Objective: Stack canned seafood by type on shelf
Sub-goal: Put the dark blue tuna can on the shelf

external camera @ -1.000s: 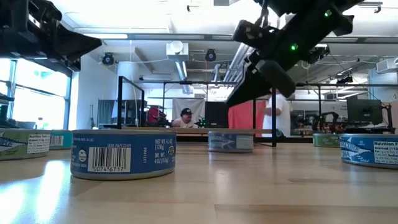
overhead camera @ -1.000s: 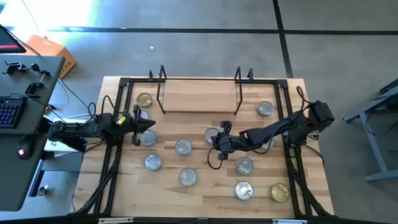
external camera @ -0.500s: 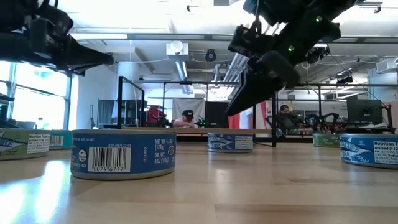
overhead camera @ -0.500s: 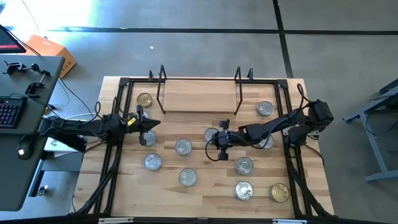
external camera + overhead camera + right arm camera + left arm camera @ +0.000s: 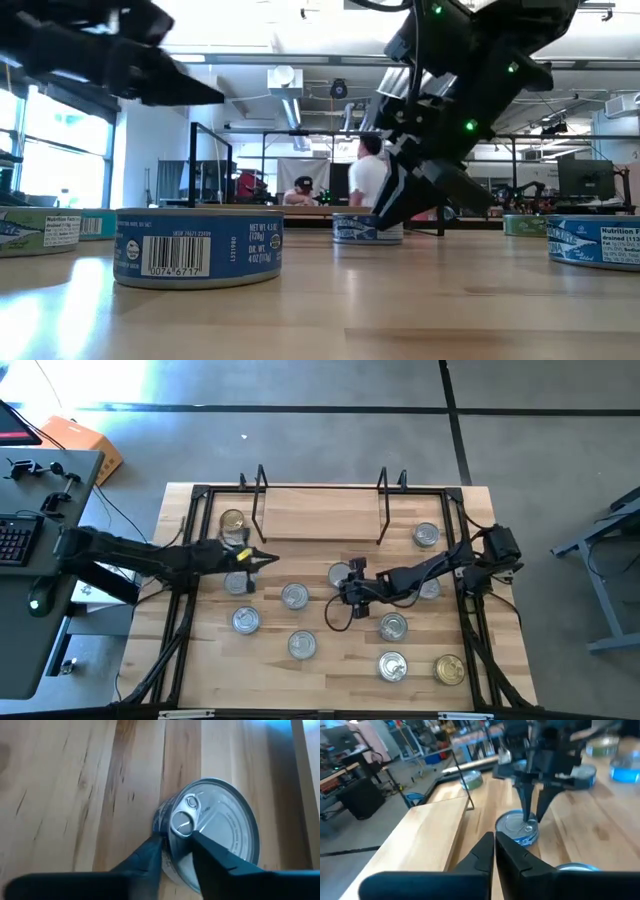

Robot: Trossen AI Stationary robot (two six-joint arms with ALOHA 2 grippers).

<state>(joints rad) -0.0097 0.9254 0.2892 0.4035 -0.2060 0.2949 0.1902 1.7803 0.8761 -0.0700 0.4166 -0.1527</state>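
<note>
Beside the shelf [image 5: 322, 520], a flat tin [image 5: 341, 576]

Overhead, tabletop-level, two close wrist views; shared tabletop [image 5: 330, 650].

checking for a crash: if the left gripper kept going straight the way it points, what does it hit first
Probably the right gripper, which is over the silver-lidded tin; the shut left gripper points that way, though depth is unclear.
</note>
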